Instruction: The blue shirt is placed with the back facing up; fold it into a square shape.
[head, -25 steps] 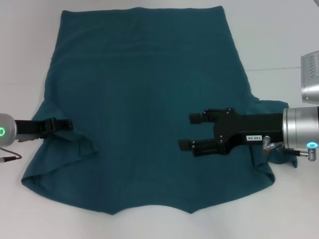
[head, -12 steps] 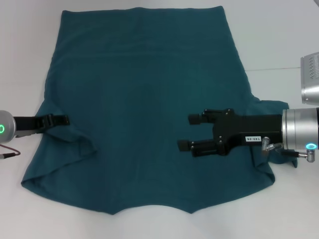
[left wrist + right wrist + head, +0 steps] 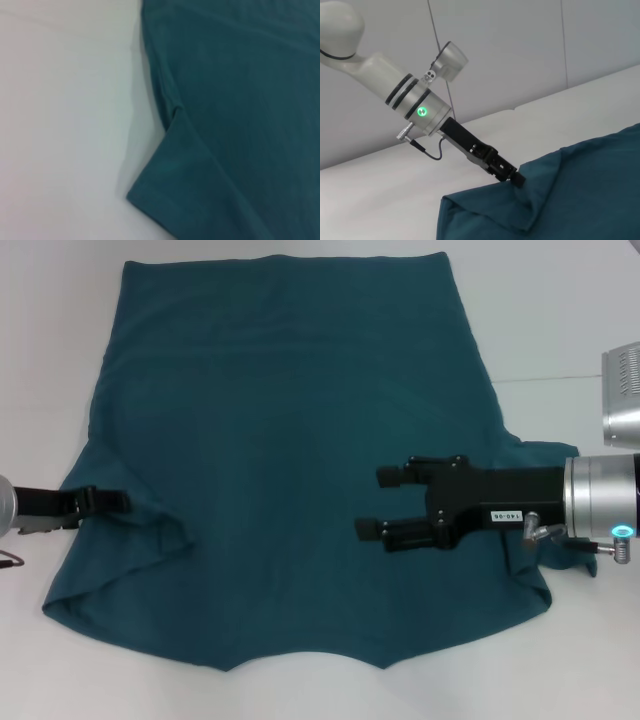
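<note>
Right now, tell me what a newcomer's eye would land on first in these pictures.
The blue shirt comes first: it is spread flat, plain side up, over most of the white table. Next, the right gripper hovers open above the shirt's right half. At the shirt's left edge, the left gripper touches the cloth beside the sleeve.

A white table [image 3: 560, 330] is seen, crossed by a thin seam. Behind it, a pale grey panelled wall [image 3: 520, 50] is shown.
</note>
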Action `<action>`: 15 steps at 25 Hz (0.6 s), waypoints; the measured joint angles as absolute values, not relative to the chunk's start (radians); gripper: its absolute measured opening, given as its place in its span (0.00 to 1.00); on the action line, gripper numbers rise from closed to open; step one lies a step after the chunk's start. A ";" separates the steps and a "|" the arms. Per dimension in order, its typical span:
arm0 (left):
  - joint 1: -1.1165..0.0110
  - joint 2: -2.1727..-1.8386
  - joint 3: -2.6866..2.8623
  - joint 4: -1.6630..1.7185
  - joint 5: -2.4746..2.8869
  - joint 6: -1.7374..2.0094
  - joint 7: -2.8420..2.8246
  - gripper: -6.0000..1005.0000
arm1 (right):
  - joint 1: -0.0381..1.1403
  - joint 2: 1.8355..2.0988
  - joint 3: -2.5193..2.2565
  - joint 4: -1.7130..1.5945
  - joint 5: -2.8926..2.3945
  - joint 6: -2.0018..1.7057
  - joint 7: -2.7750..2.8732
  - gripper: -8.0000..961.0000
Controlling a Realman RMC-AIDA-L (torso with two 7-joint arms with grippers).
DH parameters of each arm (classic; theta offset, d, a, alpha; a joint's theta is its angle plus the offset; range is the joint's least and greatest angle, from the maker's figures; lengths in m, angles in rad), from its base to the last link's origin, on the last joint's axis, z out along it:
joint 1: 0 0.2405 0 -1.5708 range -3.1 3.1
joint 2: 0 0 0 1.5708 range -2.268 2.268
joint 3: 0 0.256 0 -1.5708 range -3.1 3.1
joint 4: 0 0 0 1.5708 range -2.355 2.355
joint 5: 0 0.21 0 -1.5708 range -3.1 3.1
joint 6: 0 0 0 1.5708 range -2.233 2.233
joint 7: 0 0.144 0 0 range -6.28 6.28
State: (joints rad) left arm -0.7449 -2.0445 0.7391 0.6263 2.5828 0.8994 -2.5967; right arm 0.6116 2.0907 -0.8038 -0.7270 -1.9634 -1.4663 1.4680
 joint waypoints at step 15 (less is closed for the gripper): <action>-0.776 -2.044 0.757 0.602 2.594 0.889 -2.600 0.75 | 0.617 2.091 -0.809 -0.727 -1.948 -1.467 1.468 0.95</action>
